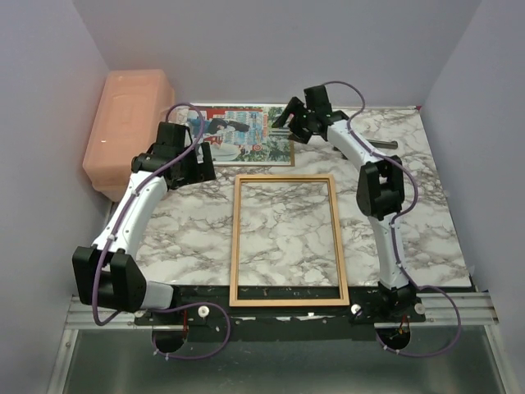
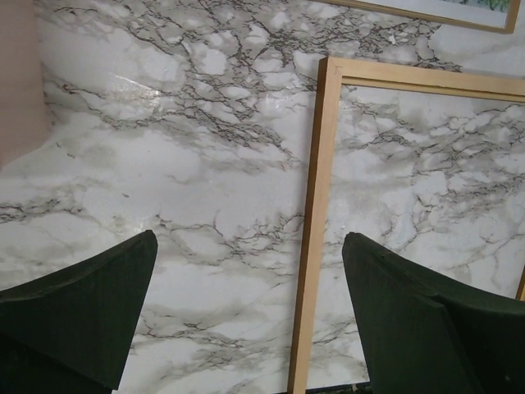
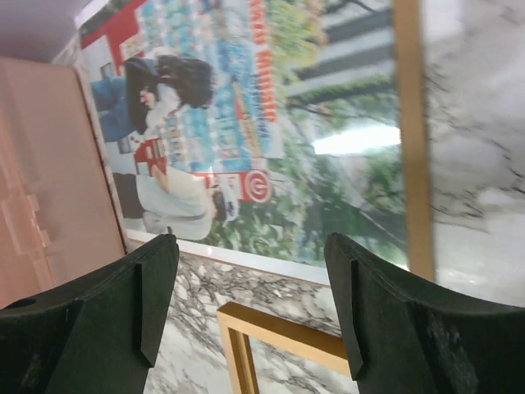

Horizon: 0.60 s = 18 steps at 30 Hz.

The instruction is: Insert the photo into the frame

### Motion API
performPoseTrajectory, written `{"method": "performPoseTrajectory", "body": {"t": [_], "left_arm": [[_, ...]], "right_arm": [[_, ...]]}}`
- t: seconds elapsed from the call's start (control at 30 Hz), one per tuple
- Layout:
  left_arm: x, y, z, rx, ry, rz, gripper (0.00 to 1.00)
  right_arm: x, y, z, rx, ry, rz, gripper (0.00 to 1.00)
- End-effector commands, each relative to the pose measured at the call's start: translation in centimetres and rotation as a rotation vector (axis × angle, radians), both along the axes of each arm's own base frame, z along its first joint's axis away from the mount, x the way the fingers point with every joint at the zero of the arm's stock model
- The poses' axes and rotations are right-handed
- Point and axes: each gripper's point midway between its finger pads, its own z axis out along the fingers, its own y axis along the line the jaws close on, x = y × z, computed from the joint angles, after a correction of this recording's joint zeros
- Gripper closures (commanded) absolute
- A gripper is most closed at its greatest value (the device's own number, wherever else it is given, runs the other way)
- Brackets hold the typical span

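Our right claw (image 3: 250, 246) hangs wide and empty over the large colour print of two people at vending machines (image 3: 271, 139), which lies flat at the marble tabletop's (image 1: 410, 205) far edge. Our left claw (image 2: 248, 238) gapes empty too. Pinching may crease the print or skid it into the thin orange-brown wooden frame (image 1: 234, 246) just nearer. Bare marble opens toward the right edge.

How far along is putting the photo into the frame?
Nothing is done yet: the frame lies empty on the marble table, the photo flat beyond its far end. In hand: the right gripper hovers open over the photo; the left gripper is open above the marble just left of the frame. Left: grasp the photo, carry it over and seat it inside.
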Motion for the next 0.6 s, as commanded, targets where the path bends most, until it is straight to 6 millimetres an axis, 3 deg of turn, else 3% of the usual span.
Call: {"method": "performPoseTrajectory", "body": {"t": [0.0,0.17,0.33,0.43,0.57], "left_arm": [[-1.1,1.4,1.1,0.057,-0.053,0.021,0.02],[-1.9,1.3,3.1,0.036,-0.129,0.011,0.02],[-2.9,0.5,5.0,-0.013,-0.197,-0.027,0.01],[-3.4,0.2,5.3,-0.035,-0.212,-0.045,0.01],[-3.9,-0.1,4.8,-0.055,-0.208,-0.048,0.01]], "right_arm": [[-1.1,3.3,-1.0,-0.144,-0.029,0.149,0.23],[-2.5,7.4,-1.8,-0.166,-0.069,0.249,0.35],[-3.7,10.7,-4.1,-0.185,-0.075,0.302,0.66],[-3.7,10.9,-5.8,-0.215,-0.060,0.278,0.80],[-2.8,9.2,-7.3,-0.285,-0.041,0.172,0.92]]}}
